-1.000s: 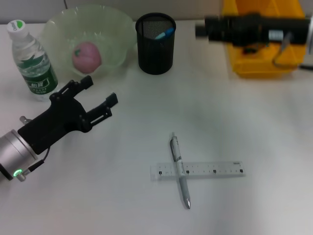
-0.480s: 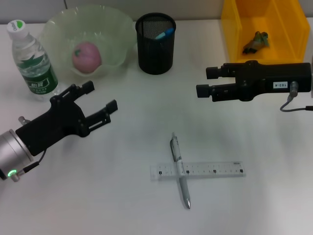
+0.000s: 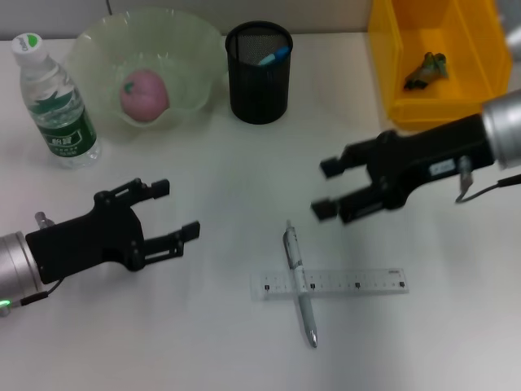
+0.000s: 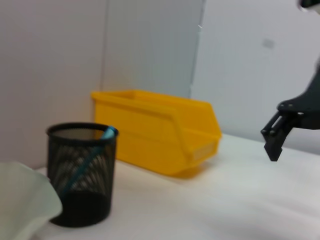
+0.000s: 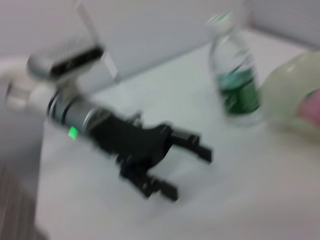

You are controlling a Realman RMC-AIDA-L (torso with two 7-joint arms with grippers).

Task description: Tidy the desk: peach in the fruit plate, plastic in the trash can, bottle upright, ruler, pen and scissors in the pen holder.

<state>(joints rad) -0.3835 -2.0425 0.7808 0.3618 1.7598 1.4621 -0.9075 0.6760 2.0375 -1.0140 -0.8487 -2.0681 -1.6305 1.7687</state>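
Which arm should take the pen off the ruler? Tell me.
The right. Its open gripper hangs just above the pen, which lies across the ruler. The open left gripper is farther away, near the bottle.

The worktop (image 3: pixel 244 171) is plain white. The peach (image 3: pixel 143 94) is pink, lying in a pale translucent green plate (image 3: pixel 195 57). The bottle (image 3: pixel 55 106) is clear with a green-and-white label and a white cap marked green. The pen holder (image 3: pixel 259 77) is black mesh, with a blue item (image 3: pixel 273 57) inside. The bin (image 3: pixel 435 65) is bright yellow. The pen (image 3: pixel 299 285) is silvery; the ruler (image 3: pixel 358 283) is clear with dark marks. Both hands, left (image 3: pixel 175 212) and right (image 3: pixel 323 187), are black on silver-grey wrists.
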